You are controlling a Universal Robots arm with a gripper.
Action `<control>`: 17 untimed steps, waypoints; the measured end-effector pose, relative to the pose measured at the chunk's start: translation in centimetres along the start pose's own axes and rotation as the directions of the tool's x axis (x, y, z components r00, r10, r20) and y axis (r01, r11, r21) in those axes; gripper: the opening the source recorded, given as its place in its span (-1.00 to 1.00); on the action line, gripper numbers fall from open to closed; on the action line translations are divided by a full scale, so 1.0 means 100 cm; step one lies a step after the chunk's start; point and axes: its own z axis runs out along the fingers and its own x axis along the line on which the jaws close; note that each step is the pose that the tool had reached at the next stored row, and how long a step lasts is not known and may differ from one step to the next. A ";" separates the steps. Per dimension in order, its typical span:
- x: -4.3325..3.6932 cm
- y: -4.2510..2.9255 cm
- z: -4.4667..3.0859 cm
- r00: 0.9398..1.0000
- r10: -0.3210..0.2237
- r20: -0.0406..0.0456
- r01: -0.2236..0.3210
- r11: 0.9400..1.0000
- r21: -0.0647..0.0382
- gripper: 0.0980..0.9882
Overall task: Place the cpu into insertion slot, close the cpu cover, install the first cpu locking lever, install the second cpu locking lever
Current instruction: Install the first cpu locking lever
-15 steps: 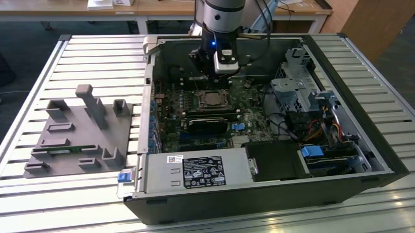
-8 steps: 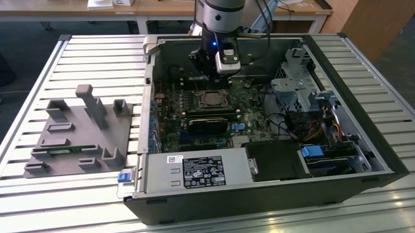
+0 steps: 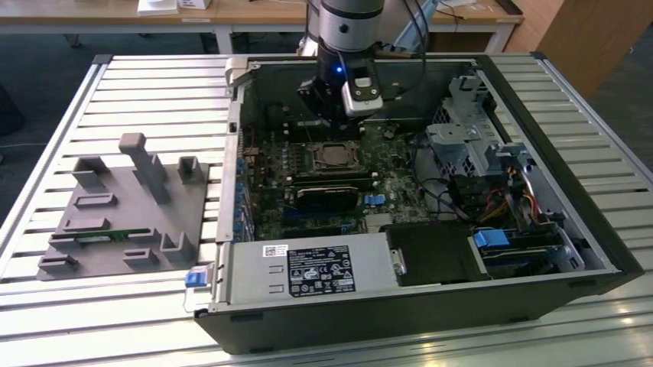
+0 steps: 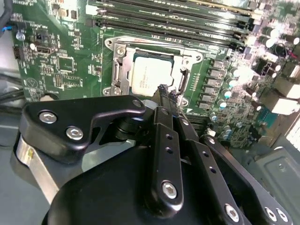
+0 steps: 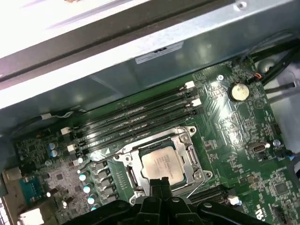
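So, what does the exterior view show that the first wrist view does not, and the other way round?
Exterior view: the grey fixture block on the slatted table, at the exterior view's left, and the labelled power supply. First wrist view: a round coin battery and long memory slots. Shared: the cpu lying in the insertion slot, with the gripper close to it.

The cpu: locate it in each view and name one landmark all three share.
Exterior view: cpu inside the open computer case.
Second wrist view: cpu just past the gripper tip.
First wrist view: cpu beside the memory slots.
Shared landmark: green circuit board around it.
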 end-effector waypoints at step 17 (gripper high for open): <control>0.0000 -0.0001 0.0017 0.960 -0.279 -0.009 0.279 0.960 -0.014 -0.98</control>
